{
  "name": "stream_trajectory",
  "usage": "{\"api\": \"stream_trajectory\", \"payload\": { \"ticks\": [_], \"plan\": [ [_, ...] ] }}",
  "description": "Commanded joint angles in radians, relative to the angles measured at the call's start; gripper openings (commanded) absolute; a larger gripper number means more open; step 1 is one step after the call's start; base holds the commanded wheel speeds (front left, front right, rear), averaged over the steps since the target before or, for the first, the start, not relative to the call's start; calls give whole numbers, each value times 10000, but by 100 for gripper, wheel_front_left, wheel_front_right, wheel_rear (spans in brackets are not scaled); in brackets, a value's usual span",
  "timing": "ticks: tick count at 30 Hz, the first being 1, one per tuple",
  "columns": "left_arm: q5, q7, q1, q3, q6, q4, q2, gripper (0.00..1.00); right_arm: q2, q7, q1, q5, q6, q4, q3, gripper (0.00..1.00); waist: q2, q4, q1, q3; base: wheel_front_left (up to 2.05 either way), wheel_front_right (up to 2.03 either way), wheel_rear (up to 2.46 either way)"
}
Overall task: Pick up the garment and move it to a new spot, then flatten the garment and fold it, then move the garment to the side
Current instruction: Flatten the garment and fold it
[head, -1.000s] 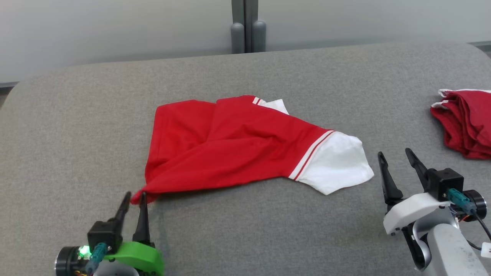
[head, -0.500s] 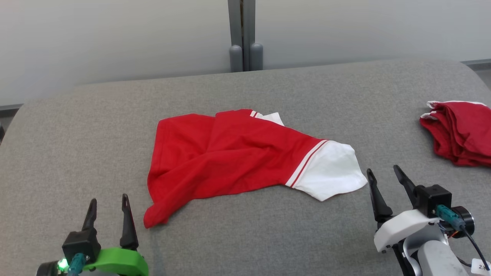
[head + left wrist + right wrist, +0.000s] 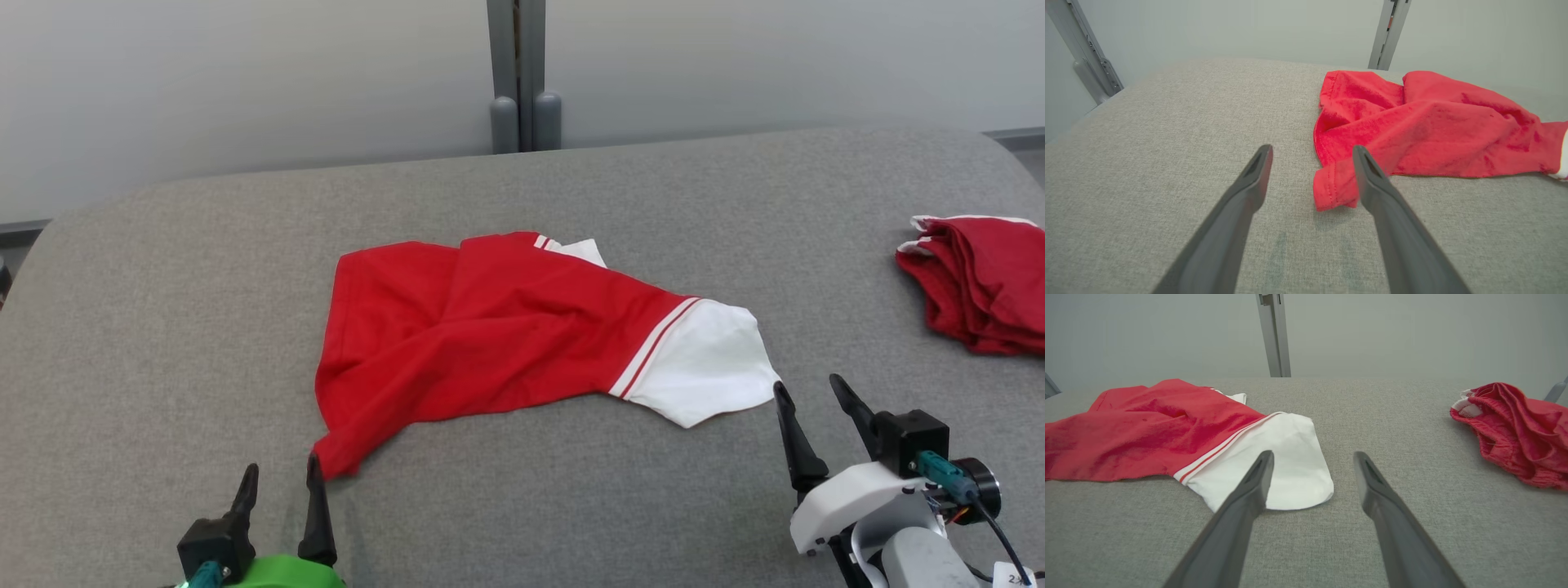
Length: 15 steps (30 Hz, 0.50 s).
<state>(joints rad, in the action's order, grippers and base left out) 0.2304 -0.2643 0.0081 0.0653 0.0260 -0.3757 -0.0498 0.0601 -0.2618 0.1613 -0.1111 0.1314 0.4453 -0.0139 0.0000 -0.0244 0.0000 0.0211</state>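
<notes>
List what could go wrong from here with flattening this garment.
1. The left gripper is open with only the red corner of the garment by one finger; a pinch may catch just the hem and slip.
2. The garment lies creased, layers overlapping, so a pull might drag the folds instead of flattening them.
3. The folded red pile lies to the right; moving the garment there may disturb it.

Left pincer (image 3: 1312, 149) spread wide — red garment's (image 3: 1425, 122) corner shows between its fingers (image 3: 1241, 204).
</notes>
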Motion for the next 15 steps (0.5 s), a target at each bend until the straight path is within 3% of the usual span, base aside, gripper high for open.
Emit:
{"api": "stream_trajectory", "payload": {
  "ticks": [1,15],
  "plan": [
    [62,7,-314,50,73,-159,-31,100,57,-40,165,87,-17,15,22,100,0,42,0,197,0,0,0],
    [328,7,-1994,365,408,-2020,-31,100,4,-40,1399,581,-17,383,-153,100,0,92,0,1720,0,0,0]
  ]
}}
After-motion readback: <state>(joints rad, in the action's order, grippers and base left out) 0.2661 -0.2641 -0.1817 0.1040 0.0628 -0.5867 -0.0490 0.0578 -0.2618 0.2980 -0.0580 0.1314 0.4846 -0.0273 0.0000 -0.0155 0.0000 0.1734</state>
